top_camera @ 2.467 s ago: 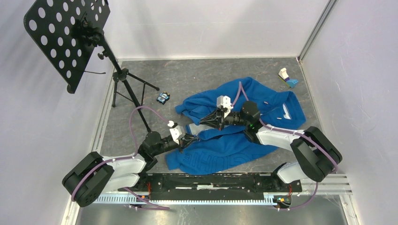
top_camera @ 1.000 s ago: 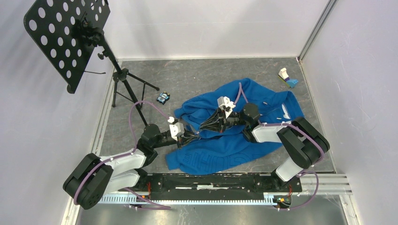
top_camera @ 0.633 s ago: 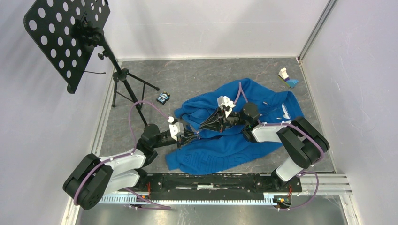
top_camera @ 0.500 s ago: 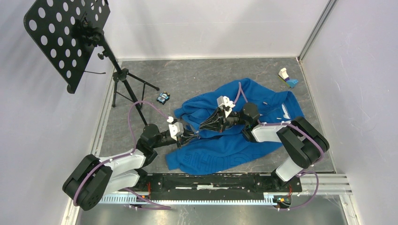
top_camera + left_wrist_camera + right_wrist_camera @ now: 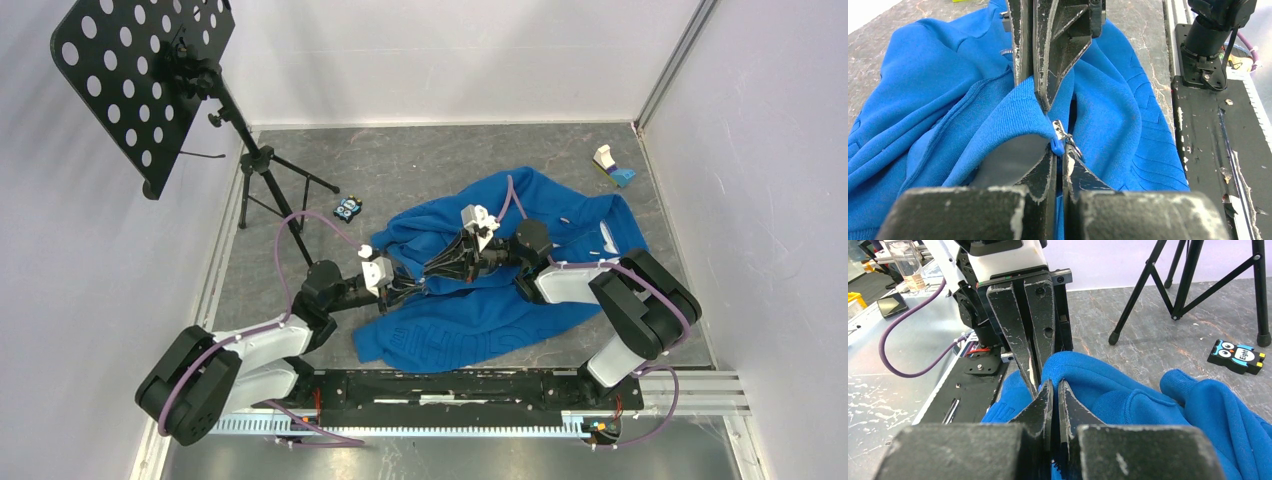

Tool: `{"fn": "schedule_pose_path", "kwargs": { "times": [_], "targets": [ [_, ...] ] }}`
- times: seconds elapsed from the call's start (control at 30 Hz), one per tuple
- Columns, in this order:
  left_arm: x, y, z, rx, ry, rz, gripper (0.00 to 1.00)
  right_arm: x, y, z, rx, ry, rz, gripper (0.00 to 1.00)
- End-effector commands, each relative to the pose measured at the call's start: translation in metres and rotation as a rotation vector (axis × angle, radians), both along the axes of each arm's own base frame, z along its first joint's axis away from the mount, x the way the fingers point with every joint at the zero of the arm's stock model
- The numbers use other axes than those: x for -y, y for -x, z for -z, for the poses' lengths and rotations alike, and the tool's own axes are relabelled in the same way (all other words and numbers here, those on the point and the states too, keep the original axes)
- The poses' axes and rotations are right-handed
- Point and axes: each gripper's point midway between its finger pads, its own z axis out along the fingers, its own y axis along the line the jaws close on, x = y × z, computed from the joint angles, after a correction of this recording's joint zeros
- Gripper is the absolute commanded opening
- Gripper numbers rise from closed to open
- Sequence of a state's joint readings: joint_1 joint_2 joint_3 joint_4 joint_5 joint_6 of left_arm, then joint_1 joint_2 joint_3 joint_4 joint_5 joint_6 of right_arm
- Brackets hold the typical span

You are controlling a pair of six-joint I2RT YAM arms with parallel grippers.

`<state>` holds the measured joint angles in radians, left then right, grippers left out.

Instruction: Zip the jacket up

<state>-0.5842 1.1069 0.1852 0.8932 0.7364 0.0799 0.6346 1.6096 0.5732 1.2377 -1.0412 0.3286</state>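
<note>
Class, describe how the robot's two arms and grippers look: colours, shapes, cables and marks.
The left arm and right arm have white shells and rounded black joints, each trailing a purple cable. The left gripper and right gripper have slim, tapering black fingers with pale scuffed edges.

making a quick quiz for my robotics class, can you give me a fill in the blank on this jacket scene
The left gripper and right gripper both have their jaws shut on the ___ jacket.
In the top view, the music stand stands to the jacket's ___.
The small card on the table near the stand's tripod shows a cartoon ___.
Missing words: blue; left; owl.
</note>
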Motion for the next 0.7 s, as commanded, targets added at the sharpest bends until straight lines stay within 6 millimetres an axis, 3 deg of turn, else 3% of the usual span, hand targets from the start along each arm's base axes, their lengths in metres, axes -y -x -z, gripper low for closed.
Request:
{"fn": "schedule_pose_path", "kwargs": {
  "times": [0.0, 0.17, 0.67],
  "targets": [
    [0.006, -0.011, -0.029, 0.094, 0.05, 0.004, 0.02, -0.01, 0.011, -0.019, 0.063, -0.046, -0.059, 0.0],
    [0.008, -0.012, -0.031, 0.084, 0.053, 0.003, 0.02, -0.012, 0.012, -0.02, 0.05, -0.051, -0.056, 0.0],
    [-0.014, -0.025, -0.031, 0.102, 0.13, -0.187, 0.02, -0.006, 0.001, -0.035, -0.031, -0.131, 0.082, 0.0]
  ]
}}
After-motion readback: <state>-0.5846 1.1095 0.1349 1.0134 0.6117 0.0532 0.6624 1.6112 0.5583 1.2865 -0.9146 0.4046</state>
